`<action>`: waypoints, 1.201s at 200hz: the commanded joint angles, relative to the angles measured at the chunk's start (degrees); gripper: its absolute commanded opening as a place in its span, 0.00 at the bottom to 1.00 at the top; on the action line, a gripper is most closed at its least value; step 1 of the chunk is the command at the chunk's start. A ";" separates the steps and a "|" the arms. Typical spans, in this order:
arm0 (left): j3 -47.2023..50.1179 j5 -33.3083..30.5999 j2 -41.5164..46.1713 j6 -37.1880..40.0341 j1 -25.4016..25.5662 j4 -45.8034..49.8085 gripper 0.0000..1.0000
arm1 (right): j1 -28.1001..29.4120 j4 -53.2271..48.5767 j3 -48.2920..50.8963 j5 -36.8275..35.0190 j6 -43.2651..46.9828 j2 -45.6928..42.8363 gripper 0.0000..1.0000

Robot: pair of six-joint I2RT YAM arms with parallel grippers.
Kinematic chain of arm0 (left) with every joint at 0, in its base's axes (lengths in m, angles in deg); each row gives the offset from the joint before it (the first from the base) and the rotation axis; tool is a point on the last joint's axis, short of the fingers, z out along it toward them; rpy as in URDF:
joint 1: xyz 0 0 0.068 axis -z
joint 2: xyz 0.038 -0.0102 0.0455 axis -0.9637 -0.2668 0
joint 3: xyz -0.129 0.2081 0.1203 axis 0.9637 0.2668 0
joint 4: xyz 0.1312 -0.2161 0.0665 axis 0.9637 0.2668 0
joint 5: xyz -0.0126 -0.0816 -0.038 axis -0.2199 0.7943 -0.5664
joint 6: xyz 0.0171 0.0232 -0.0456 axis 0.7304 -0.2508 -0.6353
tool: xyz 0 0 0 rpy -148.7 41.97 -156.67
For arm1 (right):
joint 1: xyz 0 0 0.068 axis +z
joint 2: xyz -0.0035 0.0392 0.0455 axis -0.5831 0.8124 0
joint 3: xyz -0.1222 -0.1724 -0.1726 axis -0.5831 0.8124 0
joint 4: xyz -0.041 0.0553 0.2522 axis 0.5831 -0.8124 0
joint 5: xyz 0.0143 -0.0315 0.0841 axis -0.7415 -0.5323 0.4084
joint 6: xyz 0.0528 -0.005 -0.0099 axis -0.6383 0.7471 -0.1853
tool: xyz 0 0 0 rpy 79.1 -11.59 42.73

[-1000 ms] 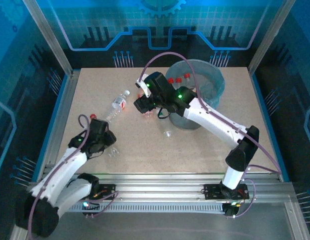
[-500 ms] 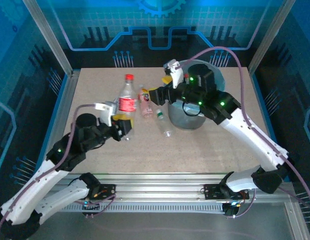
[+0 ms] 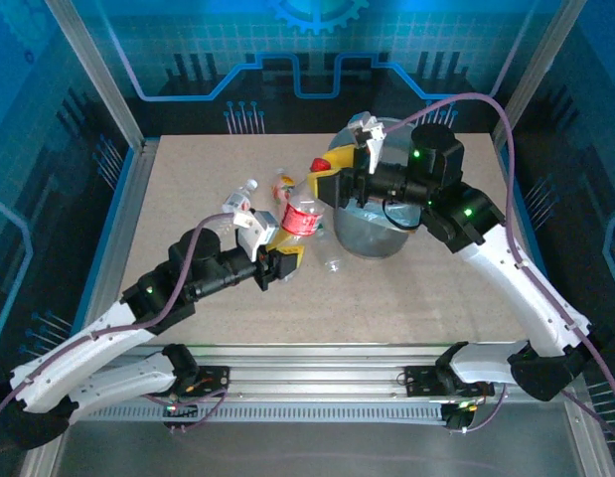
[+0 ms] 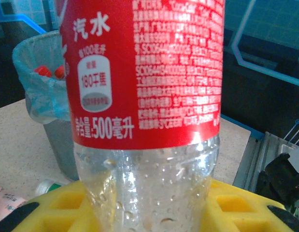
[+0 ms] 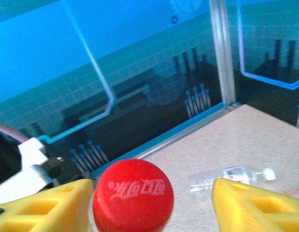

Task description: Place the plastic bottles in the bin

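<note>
A clear plastic bottle (image 3: 300,217) with a red label and red cap stands upright above the table, just left of the bin (image 3: 372,237). My left gripper (image 3: 283,250) is shut on its lower part; in the left wrist view the bottle (image 4: 144,72) rises between my yellow fingers (image 4: 52,208). My right gripper (image 3: 332,184) hovers at the bottle's top, open. In the right wrist view the red cap (image 5: 133,195) sits between its jaws, against the left finger (image 5: 43,208) and apart from the right one. The grey bin (image 4: 40,92), lined with a light-blue bag, holds red-capped bottles.
More bottles lie on the table: a clear white-capped one (image 3: 239,199) at the left, a pink-labelled one (image 3: 284,184) behind the held bottle, and a small one (image 3: 332,263) in front of the bin. A metal frame and blue walls surround the table.
My left gripper has carried the red-labelled bottle to the right, towards the bin. My right gripper has drawn back from the table and come round the bottle's cap.
</note>
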 commanded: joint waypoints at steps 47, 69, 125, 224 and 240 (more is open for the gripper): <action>0.47 1.47 0.93 2.31 1.02 -3.34 0.42 | -0.68 0.48 -0.92 10.71 0.24 0.34 0.46; 0.62 0.69 1.00 2.48 1.02 -3.61 0.45 | -0.70 -0.54 -1.29 10.94 1.03 0.30 0.31; 1.09 -1.08 1.64 1.84 1.04 -4.55 0.65 | -0.73 -1.87 -1.66 6.31 1.81 -1.03 0.00; 3.15 -14.98 6.61 0.06 1.02 -6.73 0.99 | -0.77 -6.39 -10.76 -29.94 11.22 -5.37 0.00; 2.86 -18.67 6.42 -0.48 1.06 -4.69 0.98 | -0.82 -7.05 -12.06 -39.65 13.52 -4.97 0.00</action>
